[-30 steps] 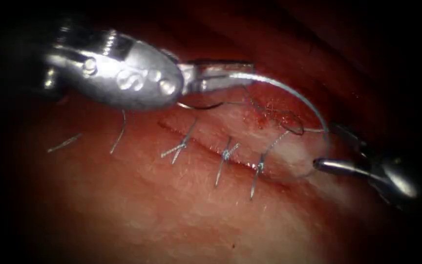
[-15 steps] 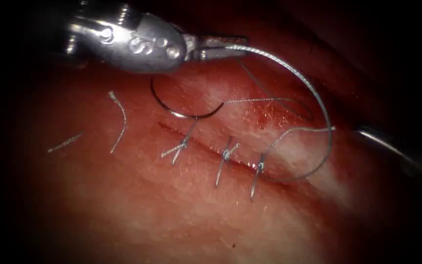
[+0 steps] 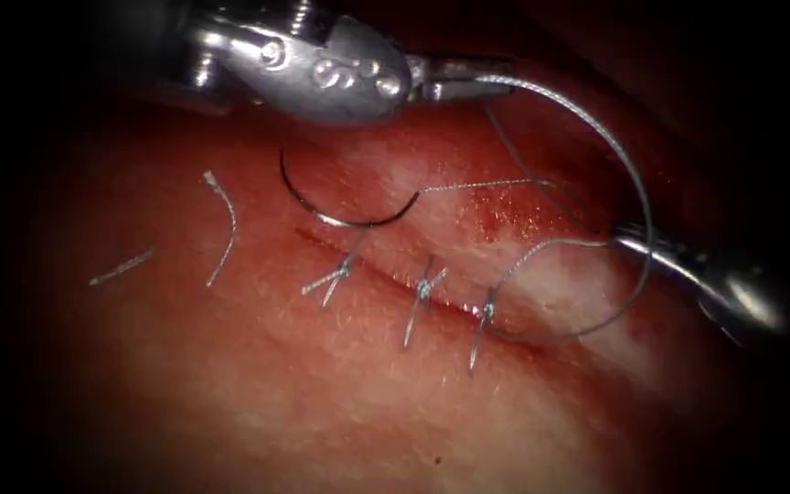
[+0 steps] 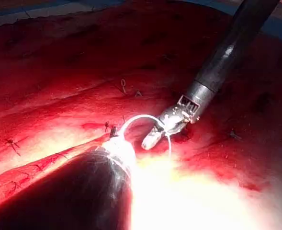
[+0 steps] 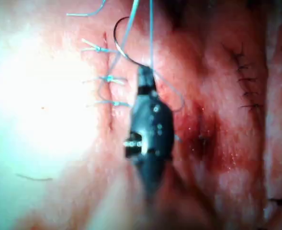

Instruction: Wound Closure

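Observation:
My left tool point(image 3: 464, 82) sits above the cut point(image 3: 381, 272), its jaws shut on the thread point(image 3: 637, 201). From there the thread arcs right and down to the rightmost stitch point(image 3: 486, 311). The curved needle point(image 3: 349, 222) lies free on the tissue just above the cut's left end, held by neither tool and not in the tissue. My right tool point(image 3: 628, 238) comes in from the right, inside the thread's arc, with its tip at the end of the thread's short tail point(image 3: 550, 245). The left wrist view has the right tool point(image 4: 150, 140) with thread point(image 4: 136, 118) curving over it.
Three tied stitches point(image 3: 424, 288) cross the cut. Two loose cut ends of thread point(image 3: 221, 229) lie on the tissue to the left. Red fluid point(image 3: 505, 215) stains the tissue above the cut. Older stitch rows point(image 5: 241, 72) sit farther off.
The left tool rose and moved right with the thread, uncovering the needle. The right tool drew back to the right, then came in again higher, at the short tail's end.

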You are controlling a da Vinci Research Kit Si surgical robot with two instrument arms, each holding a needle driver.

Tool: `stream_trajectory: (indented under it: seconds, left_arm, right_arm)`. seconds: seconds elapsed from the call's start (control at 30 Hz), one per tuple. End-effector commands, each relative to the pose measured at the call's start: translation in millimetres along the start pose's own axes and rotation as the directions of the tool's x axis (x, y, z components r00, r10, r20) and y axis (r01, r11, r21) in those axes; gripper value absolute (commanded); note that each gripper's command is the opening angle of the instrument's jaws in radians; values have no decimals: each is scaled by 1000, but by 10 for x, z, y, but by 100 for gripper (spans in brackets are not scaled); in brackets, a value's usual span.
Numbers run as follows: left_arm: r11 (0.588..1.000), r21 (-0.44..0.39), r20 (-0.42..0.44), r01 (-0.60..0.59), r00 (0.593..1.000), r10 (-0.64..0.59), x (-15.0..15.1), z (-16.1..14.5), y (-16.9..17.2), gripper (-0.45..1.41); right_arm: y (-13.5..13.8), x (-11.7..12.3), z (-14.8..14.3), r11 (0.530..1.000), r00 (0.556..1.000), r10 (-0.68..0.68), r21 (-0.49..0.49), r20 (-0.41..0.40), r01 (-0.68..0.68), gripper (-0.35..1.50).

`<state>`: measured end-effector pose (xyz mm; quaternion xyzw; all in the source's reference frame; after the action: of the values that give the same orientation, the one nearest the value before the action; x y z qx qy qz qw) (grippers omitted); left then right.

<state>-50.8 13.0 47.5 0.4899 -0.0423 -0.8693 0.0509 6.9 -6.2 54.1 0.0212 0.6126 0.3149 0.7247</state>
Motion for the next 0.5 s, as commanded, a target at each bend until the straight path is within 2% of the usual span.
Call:
stream_trajectory:
  seconds: [0.03, 0.23, 0.5]
  left_arm:
    - [1000, 4, 3, -4, 1000, 4, -2, 11, 1, -45]
    - [1000, 16, 50, -20, 999, 19, -19, 39, 12, -45]
    - [998, 26, 133, -58, 990, 54, -59, 82, 39, -45]
  right_arm:
    - [-8, -4, 18, 1000, 1000, -1, 10, -8, 1, -35]
    - [-15, 1, 37, 999, 999, -11, 47, -53, 13, -35]
    - [-14, 23, 41, 999, 988, -1, 43, -151, 7, -35]
